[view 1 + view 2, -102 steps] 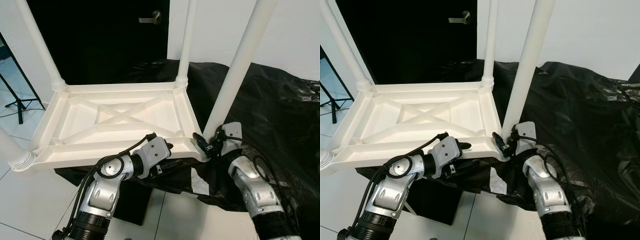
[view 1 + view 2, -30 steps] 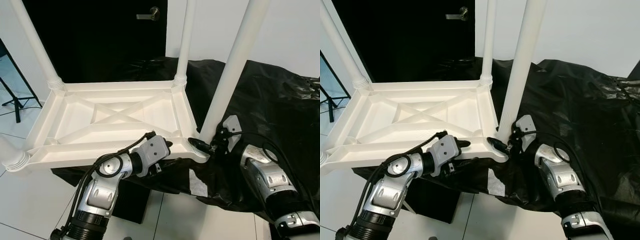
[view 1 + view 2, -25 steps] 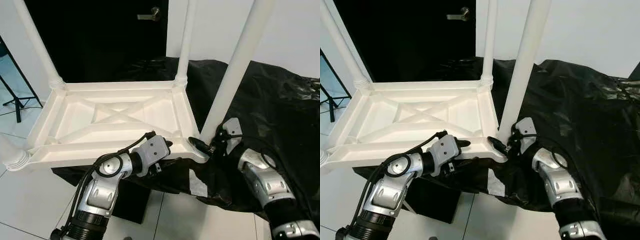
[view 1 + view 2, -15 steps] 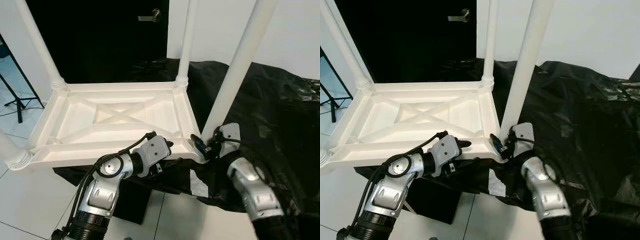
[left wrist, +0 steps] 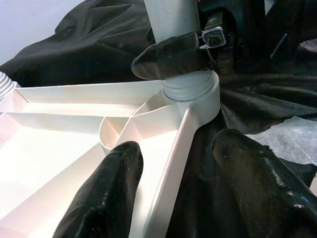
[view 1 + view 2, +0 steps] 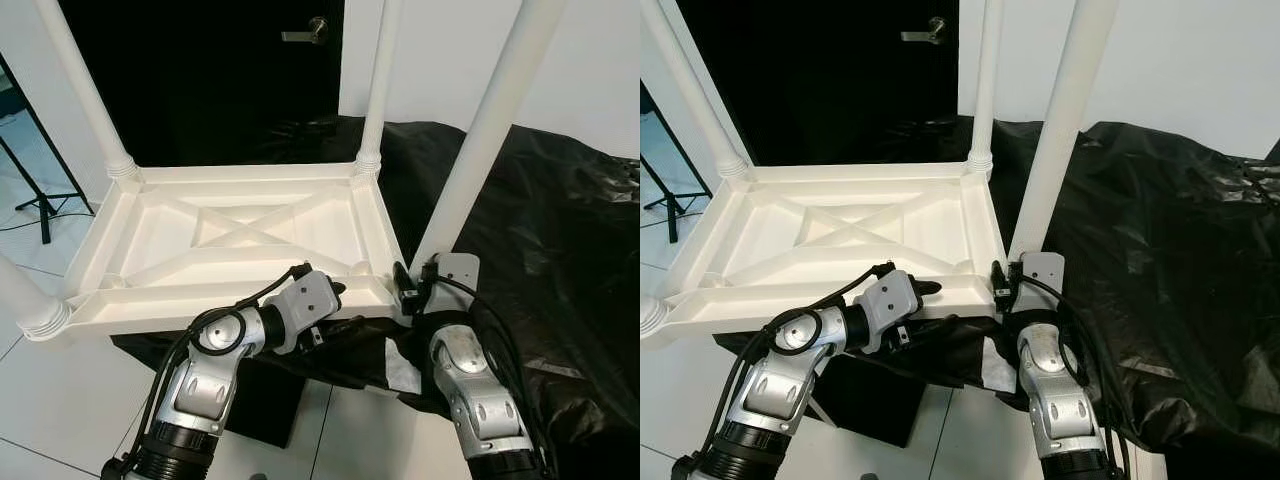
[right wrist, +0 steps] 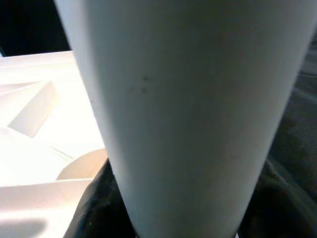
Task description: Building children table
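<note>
We see a white plastic children's table (image 6: 240,235) lying upside down, its ribbed underside facing up and its round white legs pointing upward. It rests on crumpled black plastic sheeting (image 6: 560,230) spread over a raised surface above the white tiled floor (image 6: 60,400). At the far left stands a black tripod stand (image 6: 35,195), and behind the table a dark doorway with a metal door handle (image 6: 318,30).

Our left pincer (image 6: 335,305) sits at the near edge of the table, toward its right corner. In the left wrist view its two black fingers (image 5: 106,191) are spread apart, one over the inner side of the white rim and one outside it, straddling the edge; we cannot tell whether they press on it.

Further right, at the near right corner, a white table leg (image 6: 480,140) rises from its threaded socket (image 5: 190,87). Our right pincer (image 6: 408,288) is at the base of this leg, and its black fingers (image 5: 168,57) are closed around the leg just above the socket. In the right wrist view the leg (image 7: 188,114) stands very close before the camera.
</note>
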Controlling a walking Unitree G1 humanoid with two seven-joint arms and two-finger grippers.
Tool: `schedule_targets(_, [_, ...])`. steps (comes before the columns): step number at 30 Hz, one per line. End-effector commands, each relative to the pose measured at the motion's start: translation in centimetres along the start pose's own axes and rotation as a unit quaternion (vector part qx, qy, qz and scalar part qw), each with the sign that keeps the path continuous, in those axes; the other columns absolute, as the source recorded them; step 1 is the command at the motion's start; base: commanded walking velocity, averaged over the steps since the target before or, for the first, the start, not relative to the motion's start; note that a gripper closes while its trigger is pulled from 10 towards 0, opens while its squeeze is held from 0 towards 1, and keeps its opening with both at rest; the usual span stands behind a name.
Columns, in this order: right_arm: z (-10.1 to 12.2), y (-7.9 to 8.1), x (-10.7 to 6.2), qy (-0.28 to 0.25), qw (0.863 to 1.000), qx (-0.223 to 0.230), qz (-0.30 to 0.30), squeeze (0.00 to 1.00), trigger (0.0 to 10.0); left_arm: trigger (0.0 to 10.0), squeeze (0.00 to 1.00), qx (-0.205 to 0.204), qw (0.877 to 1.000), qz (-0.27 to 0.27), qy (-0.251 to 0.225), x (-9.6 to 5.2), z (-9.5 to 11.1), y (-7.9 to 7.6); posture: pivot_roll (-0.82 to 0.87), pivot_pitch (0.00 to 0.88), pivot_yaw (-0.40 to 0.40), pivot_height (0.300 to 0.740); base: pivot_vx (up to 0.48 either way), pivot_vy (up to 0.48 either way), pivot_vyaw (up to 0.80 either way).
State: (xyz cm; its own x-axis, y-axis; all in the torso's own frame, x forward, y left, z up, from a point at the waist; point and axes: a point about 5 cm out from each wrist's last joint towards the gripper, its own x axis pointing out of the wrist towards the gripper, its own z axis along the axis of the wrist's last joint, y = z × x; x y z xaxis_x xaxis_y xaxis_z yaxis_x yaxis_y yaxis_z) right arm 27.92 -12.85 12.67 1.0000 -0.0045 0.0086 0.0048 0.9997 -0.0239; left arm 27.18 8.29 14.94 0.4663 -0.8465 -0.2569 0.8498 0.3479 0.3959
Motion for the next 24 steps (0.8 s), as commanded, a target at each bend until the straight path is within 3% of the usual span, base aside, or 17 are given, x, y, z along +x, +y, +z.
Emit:
schedule_targets(1, [-1.2,-1.1,-0.4,0.034,0.999,-0.013,-0.033,0.00,10.0,10.0,0.00,-0.005,0.998,0.056,0.001,0.1,-0.1,0.6,-0.02,0.000,-0.029,0.740,0.000,0.000,0.00])
schedule_targets(5, [-1.1,-1.1,-0.3,0.030,0.999,-0.011,-0.025,0.00,10.0,10.0,0.00,-0.006,0.998,0.058,0.001,0.1,-0.2,0.5,-0.01,0.000,-0.036,0.740,0.000,0.000,0.00])
schedule_targets(6, [-1.0,-1.2,-0.3,0.026,0.999,-0.013,-0.020,0.64,10.0,10.0,0.00,-0.006,0.998,0.058,0.002,0.1,-0.2,0.4,-0.01,0.000,-0.039,0.740,0.000,0.000,0.00])
schedule_targets(8, [-1.0,-1.2,-0.3,0.026,0.999,-0.013,-0.020,0.64,10.0,10.0,0.00,-0.006,0.998,0.058,0.002,0.1,-0.2,0.4,-0.01,0.000,-0.039,0.740,0.000,0.000,0.00])
schedule_targets(9, [-0.9,-1.3,-0.3,0.023,1.000,-0.014,-0.014,1.00,10.0,10.0,0.00,-0.006,0.998,0.058,0.002,0.1,-0.2,0.3,-0.01,0.000,-0.042,0.740,0.000,0.000,0.00])
schedule_targets(12, [-0.3,-2.2,-0.2,-0.004,0.998,-0.020,0.061,1.00,10.0,10.0,0.00,-0.007,0.998,0.060,0.002,0.1,-0.3,0.3,-0.01,0.000,-0.050,0.740,0.000,0.000,0.00])
schedule_targets(19, [0.1,-3.7,0.4,-0.017,0.988,-0.014,0.150,1.00,10.0,10.0,0.00,-0.005,0.998,0.061,0.001,0.2,-0.3,0.4,-0.01,0.000,-0.046,0.740,0.000,0.000,0.00])
schedule_targets(20, [0.1,-4.0,0.7,-0.015,0.984,-0.017,0.177,0.96,10.0,10.0,0.00,-0.004,0.998,0.061,0.001,0.2,-0.3,0.5,-0.01,0.000,-0.042,0.740,0.000,0.000,0.00])
schedule_targets(21, [0.1,-4.2,0.9,-0.012,0.980,-0.023,0.200,0.39,10.0,10.0,0.00,-0.003,0.998,0.061,0.001,0.2,-0.3,0.6,-0.01,0.000,-0.042,0.740,0.000,0.000,0.00])
schedule_targets(22, [0.1,-4.1,1.1,-0.008,0.972,-0.030,0.232,0.00,10.0,10.0,0.00,-0.001,0.998,0.060,0.001,0.2,-0.3,0.6,-0.01,0.000,-0.036,0.740,0.000,0.000,0.00])
schedule_targets(24, [0.1,-3.9,1.3,-0.005,0.967,-0.034,0.253,0.00,10.0,10.0,0.00,0.000,0.998,0.059,0.001,0.2,-0.3,0.7,-0.01,0.000,-0.035,0.740,0.000,0.000,0.00])
